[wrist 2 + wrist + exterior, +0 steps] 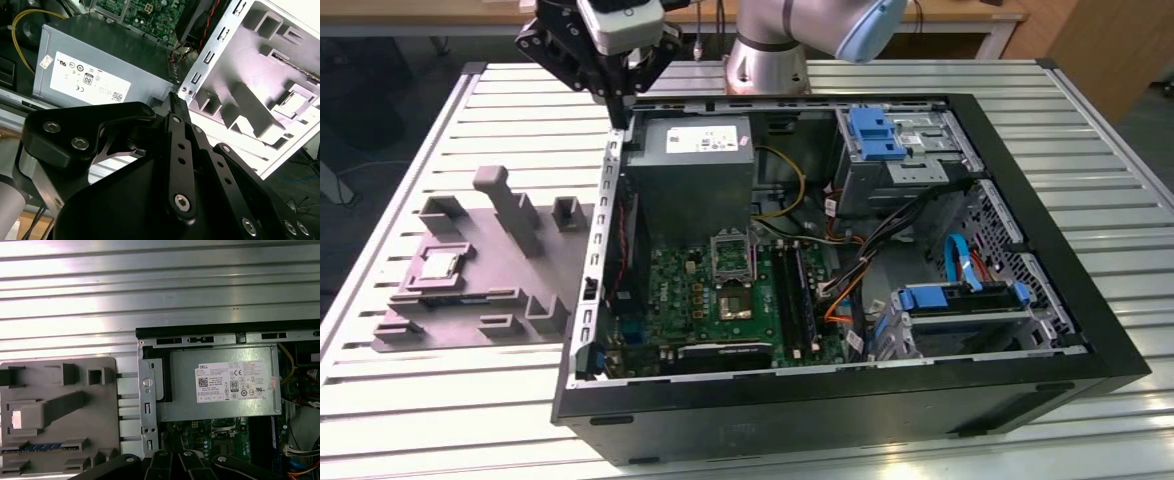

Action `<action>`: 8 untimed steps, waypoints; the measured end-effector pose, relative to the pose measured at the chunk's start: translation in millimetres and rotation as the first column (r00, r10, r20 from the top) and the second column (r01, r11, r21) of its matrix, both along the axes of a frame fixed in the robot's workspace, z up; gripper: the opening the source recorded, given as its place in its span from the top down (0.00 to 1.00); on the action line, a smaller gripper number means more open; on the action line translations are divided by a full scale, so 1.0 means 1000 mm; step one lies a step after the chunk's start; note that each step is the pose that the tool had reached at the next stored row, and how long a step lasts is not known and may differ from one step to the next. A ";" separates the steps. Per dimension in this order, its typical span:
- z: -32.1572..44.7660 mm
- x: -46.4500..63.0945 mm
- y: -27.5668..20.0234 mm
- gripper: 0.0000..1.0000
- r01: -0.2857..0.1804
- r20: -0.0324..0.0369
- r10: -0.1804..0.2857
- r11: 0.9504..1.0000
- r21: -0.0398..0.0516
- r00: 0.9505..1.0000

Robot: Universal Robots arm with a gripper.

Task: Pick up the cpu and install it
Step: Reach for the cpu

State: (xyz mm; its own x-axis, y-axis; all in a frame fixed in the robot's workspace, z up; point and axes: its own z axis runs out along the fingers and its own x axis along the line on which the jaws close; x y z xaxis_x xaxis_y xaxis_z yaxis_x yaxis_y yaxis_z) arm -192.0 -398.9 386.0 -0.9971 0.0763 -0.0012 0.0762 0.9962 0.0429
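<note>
The cpu (440,266) is a small pale square lying flat in a recess of the grey plastic fixture (494,300) on the exterior view's left. It also shows as a bright patch, the cpu (16,419), in the first wrist view. My gripper (618,98) hangs high over the back left corner of the open computer case (854,400), well away from the cpu. Its black fingers (176,130) meet at their tips with nothing between them. The metal-framed socket (731,254) sits on the green board inside the case.
A grey power supply (698,175) stands in the case just beyond the gripper's tips, with the case's metal side rail (603,250) between it and the fixture. Drive bays with blue tabs (878,135) and cables fill the case's right. The slatted table (454,420) surrounds everything.
</note>
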 end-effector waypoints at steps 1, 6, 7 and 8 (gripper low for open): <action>0.0000 -0.001 0.0000 0.89 0.000 0.000 0.000 1.000 0.000 1.000; -0.0001 -0.004 0.0000 0.89 0.000 0.000 0.000 1.000 0.000 1.000; -0.0002 -0.004 0.0000 0.89 0.000 0.000 0.000 1.000 0.000 1.000; -0.0001 -0.005 0.0000 0.89 0.000 0.000 0.000 1.000 0.000 1.000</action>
